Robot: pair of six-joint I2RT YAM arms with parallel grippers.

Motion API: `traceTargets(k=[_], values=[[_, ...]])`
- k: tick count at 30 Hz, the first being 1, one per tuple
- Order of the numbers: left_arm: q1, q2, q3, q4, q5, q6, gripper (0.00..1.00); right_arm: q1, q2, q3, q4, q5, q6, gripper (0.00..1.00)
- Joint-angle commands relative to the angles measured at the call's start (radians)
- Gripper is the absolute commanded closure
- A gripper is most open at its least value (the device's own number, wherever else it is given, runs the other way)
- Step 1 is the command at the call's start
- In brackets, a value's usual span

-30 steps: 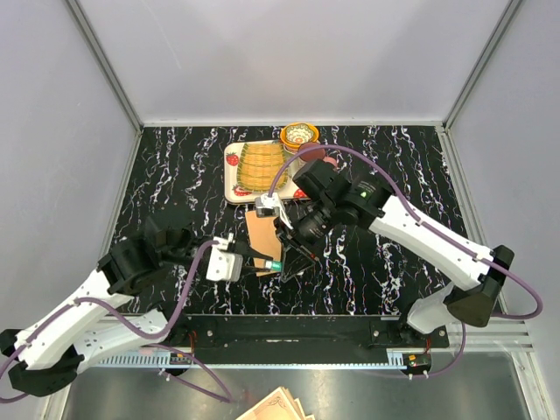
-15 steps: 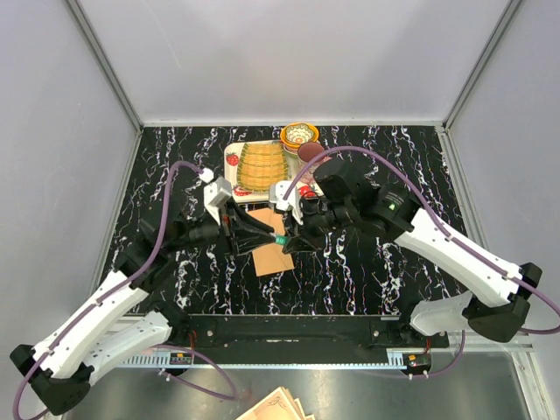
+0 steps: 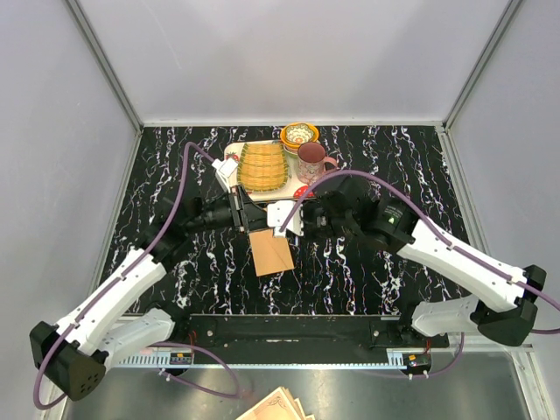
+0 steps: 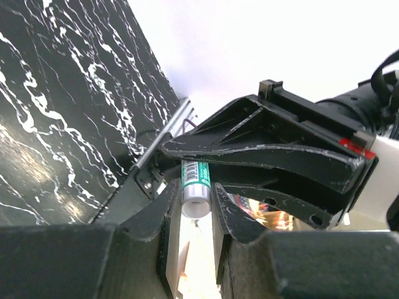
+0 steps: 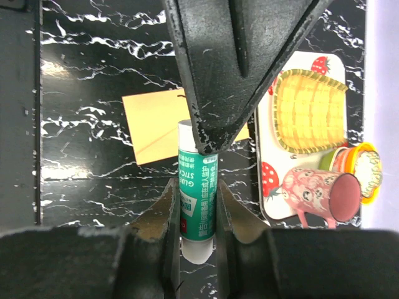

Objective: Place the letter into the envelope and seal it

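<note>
Envelope (image 3: 272,253) of orange-tan kraft paper lies flat on the black marbled table (image 3: 376,157), a little turned. It is on the near side of the tray (image 3: 230,156) and apart from it, and it lies under the place where the two grippers meet. No finger touches it. Most of its face is free in the top view, but its far edge is hidden under the grippers, so I cannot tell if the flap is folded down.

Both arms reach inward, one from each side, and they hold one glue stick (image 5: 197,215) between them above the table. The right gripper (image 5: 196,193) is closed on the green-labelled body of the stick, with one finger on each side of the tube. The left gripper (image 4: 194,200) comes from the opposite side and is closed on the other end, the white one. In the right wrist view its black fingers make a wedge whose tip sits on that end. It is probably the cap end, but the fingers cover it.

On the tray, which has a strawberry print, stands a yellow woven basket (image 3: 261,165). A pink mug (image 3: 311,162) is just beside the basket, and a yellow patterned bowl (image 3: 299,135) is behind them. A stack of beige paper (image 3: 276,406) with ornate edges lies in front of the arm bases.
</note>
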Motion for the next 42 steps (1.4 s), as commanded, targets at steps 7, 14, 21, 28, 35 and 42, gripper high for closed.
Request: traceTargets(k=[7, 14, 21, 28, 35, 42], values=[[0.086, 0.001, 0.069, 0.027, 0.036, -0.08, 0.45, 0.06, -0.05, 0.006, 0.175, 0.136, 0.006, 1.0], [0.244, -0.108, 0.136, -0.079, 0.487, 0.931, 0.27, -0.133, -0.027, 0.078, 0.05, -0.395, 0.422, 1.0], [0.207, -0.136, 0.274, -0.72, 0.525, 1.939, 0.3, -0.149, 0.05, 0.055, 0.025, -0.919, 0.642, 1.0], [0.087, -0.158, 0.277, -0.767, 0.473, 2.201, 0.38, -0.147, 0.088, 0.005, 0.045, -1.07, 0.736, 1.0], [-0.04, -0.125, 0.329, -0.769, 0.447, 2.226, 0.44, -0.115, 0.105, -0.018, 0.062, -1.093, 0.759, 1.0], [-0.13, -0.124, 0.345, -0.723, 0.396, 2.218, 0.5, -0.101, 0.12, -0.015, 0.062, -1.094, 0.757, 1.0]])
